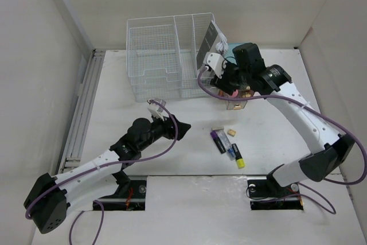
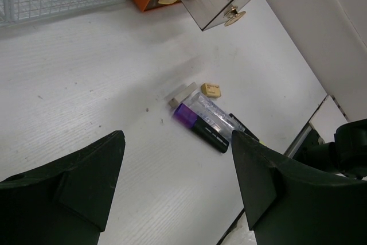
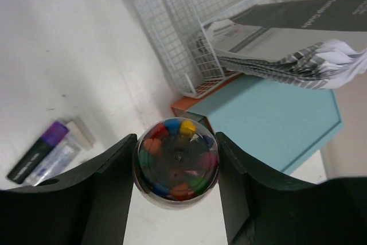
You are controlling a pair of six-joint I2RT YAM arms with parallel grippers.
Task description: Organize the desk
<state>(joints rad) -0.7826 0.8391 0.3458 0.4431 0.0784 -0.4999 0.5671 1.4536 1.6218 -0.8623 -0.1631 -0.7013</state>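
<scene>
The white desk [image 1: 189,162] carries a purple-capped black marker [image 1: 218,140], a clear pen and a yellow-tipped marker [image 1: 236,158] lying together, with a small tan eraser [image 1: 231,133] beside them. My right gripper [image 1: 232,89] hovers over a smoky transparent drawer [image 1: 237,103] that sticks out of the teal box [image 1: 234,53]. In the right wrist view, the right gripper [image 3: 176,142] is shut on a round clear jar [image 3: 176,164] of coloured pieces. My left gripper [image 1: 180,124] is open and holds nothing. In the left wrist view, the left gripper [image 2: 178,139] is above bare desk, short of the markers [image 2: 202,125].
A white wire-mesh organizer [image 1: 160,55] stands at the back with a grey booklet [image 3: 298,32] in its right compartment. The teal box [image 3: 269,119] has an orange base [image 3: 192,104]. A ribbed metal rail [image 1: 80,107] runs along the desk's left edge. Walls enclose the sides.
</scene>
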